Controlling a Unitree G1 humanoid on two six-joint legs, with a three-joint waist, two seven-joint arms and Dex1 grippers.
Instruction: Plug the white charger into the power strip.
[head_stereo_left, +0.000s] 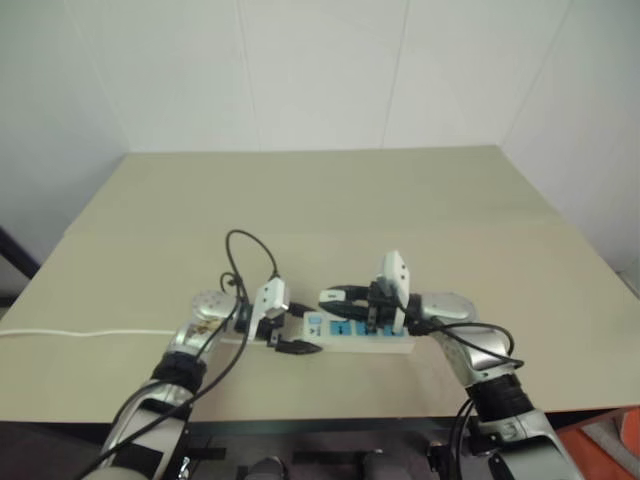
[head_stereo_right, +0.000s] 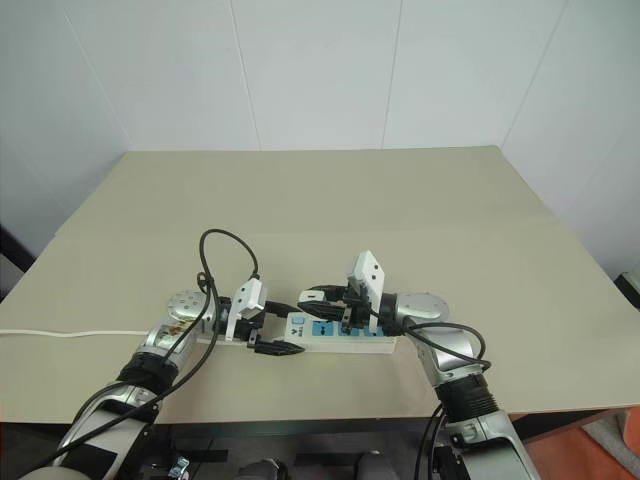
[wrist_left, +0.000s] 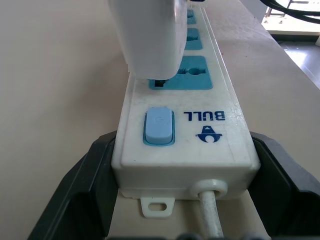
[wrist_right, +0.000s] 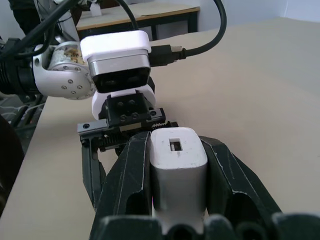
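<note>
The power strip (head_stereo_right: 345, 341) lies on the tan table near its front edge, a white bar with blue sockets and a blue switch (wrist_left: 159, 125). My left gripper (head_stereo_right: 279, 329) is shut on the strip's cord end, one black finger (wrist_left: 82, 192) on each side. My right gripper (wrist_right: 178, 150) is shut on the white charger (wrist_right: 177, 167), a small white block pinched between its black fingers. In the left wrist view the white charger (wrist_left: 147, 35) hangs right over the socket (wrist_left: 192, 75) nearest the switch, close to its face. Its prongs are hidden.
The strip's thin white cord (head_stereo_left: 80, 333) runs left across the table (head_stereo_left: 330, 200) to its edge. A black cable (head_stereo_left: 250, 250) loops above my left wrist. White walls stand behind and to the sides. An orange object (head_stereo_left: 600, 440) sits below the table's front right corner.
</note>
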